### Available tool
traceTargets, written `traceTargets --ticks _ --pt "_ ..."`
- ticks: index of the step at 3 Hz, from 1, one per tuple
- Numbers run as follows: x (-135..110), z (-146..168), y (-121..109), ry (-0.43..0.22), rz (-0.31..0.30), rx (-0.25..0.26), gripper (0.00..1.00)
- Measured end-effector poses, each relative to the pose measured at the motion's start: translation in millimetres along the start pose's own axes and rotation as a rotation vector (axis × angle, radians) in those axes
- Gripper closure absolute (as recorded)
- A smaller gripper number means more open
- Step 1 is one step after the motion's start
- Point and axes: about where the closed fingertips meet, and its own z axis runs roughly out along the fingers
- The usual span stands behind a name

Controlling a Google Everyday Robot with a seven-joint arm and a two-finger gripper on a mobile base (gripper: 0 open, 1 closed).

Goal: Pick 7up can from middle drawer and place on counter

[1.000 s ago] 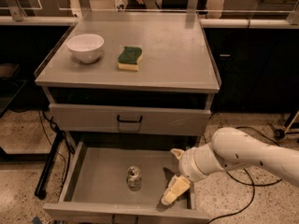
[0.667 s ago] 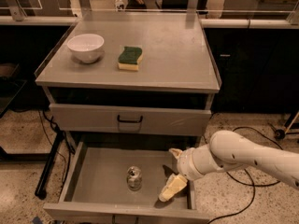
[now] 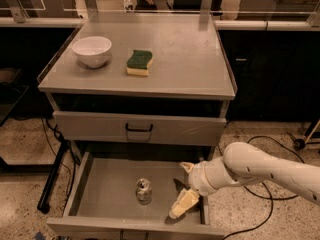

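The 7up can (image 3: 143, 190) stands upright on the floor of the open middle drawer (image 3: 102, 185), near its centre. My gripper (image 3: 183, 186) is inside the drawer to the right of the can, about a can's width away, not touching it. One finger (image 3: 183, 203) points down toward the drawer's front, the other (image 3: 186, 167) shows higher up, so the gripper is open and empty. The counter (image 3: 185, 59) is the grey top of the cabinet above.
A white bowl (image 3: 92, 50) and a green-and-yellow sponge (image 3: 139, 62) sit on the counter's left half. A shut drawer with a black handle (image 3: 138, 128) lies between counter and open drawer. Cables (image 3: 260, 189) run on the floor at right.
My gripper has shifted slightly left, closer to the can. The can has not moved.
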Motion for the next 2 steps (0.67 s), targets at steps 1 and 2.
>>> traceTargets --ticks 1,2 --pt "4 26 -1 -0.045 0.022 -0.026 0.00" --pt "12 88 -15 -0.110 0.053 -0.052 0.00"
